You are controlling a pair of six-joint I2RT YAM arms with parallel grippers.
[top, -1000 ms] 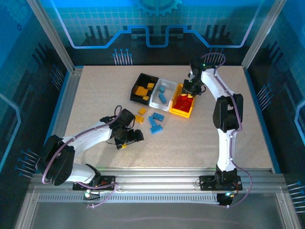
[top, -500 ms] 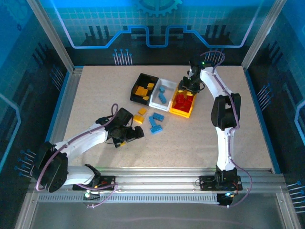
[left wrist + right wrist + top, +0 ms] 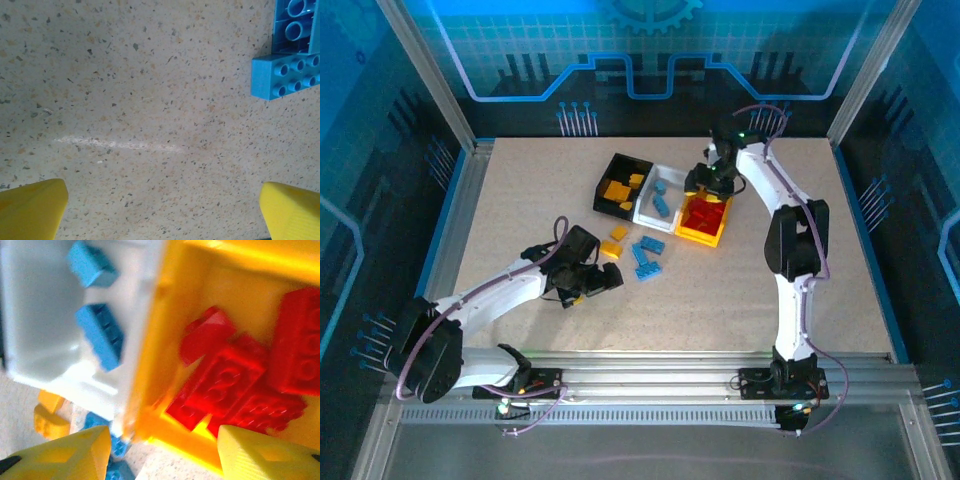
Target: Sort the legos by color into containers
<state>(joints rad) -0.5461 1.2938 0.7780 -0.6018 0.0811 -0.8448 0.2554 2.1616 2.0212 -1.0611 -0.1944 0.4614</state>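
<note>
Red legos (image 3: 235,380) are found piled in the yellow-orange bin (image 3: 150,330), directly beneath the right end effector (image 3: 160,447). A second ago its jaws were only slightly open above that bin. They are now parted and nothing is held between them, so a red brick is judged to have just been released there. The right end effector has also been carried slightly toward the white bin (image 3: 35,345).

The left end effector (image 3: 160,210) has stayed near the loose bricks. It is spread wide and empty over the bare surface (image 3: 150,90). Loose light blue legos (image 3: 287,75) are recorded at the upper right of its wrist view, apart from both fingertips.

Containers, as seen from above:
- The black bin (image 3: 618,160) is loaded with yellow-orange legos (image 3: 617,190).
- The white bin is loaded with light blue bricks (image 3: 662,205), of which two are plainly made out from the right wrist.
- The yellow-orange bin is loaded with red only.

Sorting is judged well advanced but unfinished. The loose light blue legos and two loose yellow-orange bricks (image 3: 615,240) are left on the surface, just in front of the bins and near the left end effector.
</note>
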